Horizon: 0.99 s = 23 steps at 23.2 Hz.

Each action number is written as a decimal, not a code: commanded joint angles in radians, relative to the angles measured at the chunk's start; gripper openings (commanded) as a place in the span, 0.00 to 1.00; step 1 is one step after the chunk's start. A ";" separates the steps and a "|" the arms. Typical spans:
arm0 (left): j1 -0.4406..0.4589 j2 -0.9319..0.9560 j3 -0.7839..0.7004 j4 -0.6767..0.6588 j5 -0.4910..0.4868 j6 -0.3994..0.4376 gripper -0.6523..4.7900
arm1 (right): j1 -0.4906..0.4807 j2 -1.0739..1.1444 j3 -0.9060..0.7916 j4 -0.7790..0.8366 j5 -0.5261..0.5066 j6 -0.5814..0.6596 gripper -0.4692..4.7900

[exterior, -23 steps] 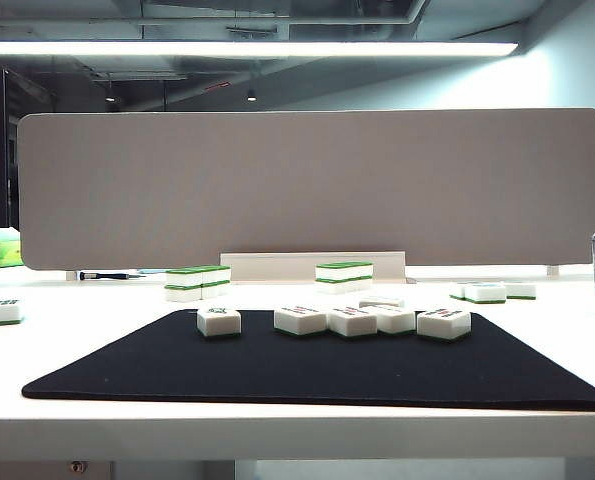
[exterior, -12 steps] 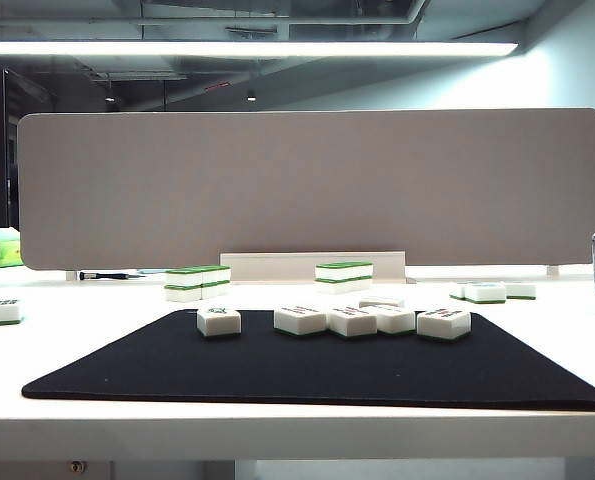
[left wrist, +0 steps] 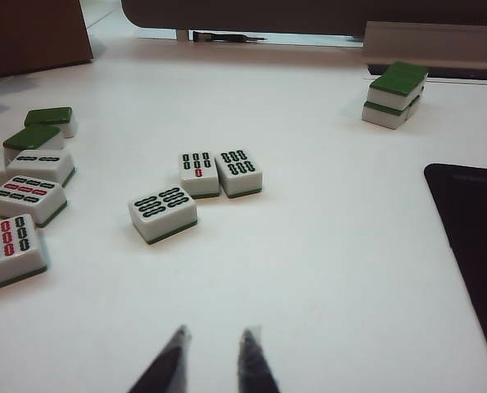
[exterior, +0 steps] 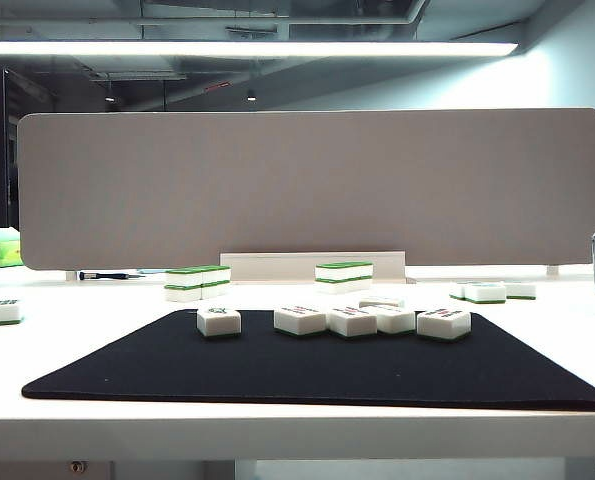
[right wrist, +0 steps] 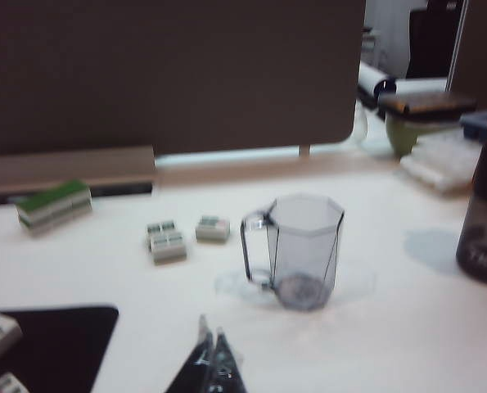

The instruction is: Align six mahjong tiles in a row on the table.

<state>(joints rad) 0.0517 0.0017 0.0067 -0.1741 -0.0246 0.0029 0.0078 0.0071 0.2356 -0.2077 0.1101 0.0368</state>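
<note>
Fingers of the left gripper (left wrist: 213, 360) stand a narrow gap apart with nothing between them, hovering over bare white table (left wrist: 325, 270) short of three face-up tiles; fingers of the right gripper (right wrist: 211, 352) show tips nearly touching, empty, over bare table near a clear mug (right wrist: 302, 250). In the exterior view neither gripper appears. The six mahjong tiles (exterior: 352, 320) sit on the far half of a black mat (exterior: 317, 370): one alone at about 10 o'clock from the mat's centre, four clustered and touching or nearly so at 12 to 1 o'clock with one of them set slightly behind, and one more at 2 o'clock; they form a loose line, not a straight row. Top faces carry red and green marks, too small to read. In the left wrist view the loose tiles (left wrist: 198, 184) on the table show green bamboo-stick patterns, one with a single red stick; further tiles at the table's edge show red and green sticks, two lie green side up. A two-high green-topped stack (left wrist: 394, 94) stands near the grey divider panel (exterior: 312, 185). White lettering is partly legible on the dark bottle in the right wrist view. The mat's near half is open, as is the table strip along its front edge.
</note>
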 commanded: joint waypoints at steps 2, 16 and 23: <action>0.000 0.000 0.000 -0.015 0.010 -0.003 0.27 | 0.002 -0.008 0.129 -0.100 0.000 -0.002 0.09; 0.000 0.000 0.000 -0.014 0.010 -0.003 0.27 | 0.001 -0.008 0.547 -0.589 -0.105 -0.005 0.09; 0.000 0.000 0.000 -0.014 0.010 -0.003 0.27 | 0.002 -0.008 0.708 -0.862 -0.266 -0.005 0.09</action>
<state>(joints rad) 0.0517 0.0017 0.0067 -0.1749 -0.0216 0.0029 0.0086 0.0113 0.9245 -1.0142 -0.1097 0.0345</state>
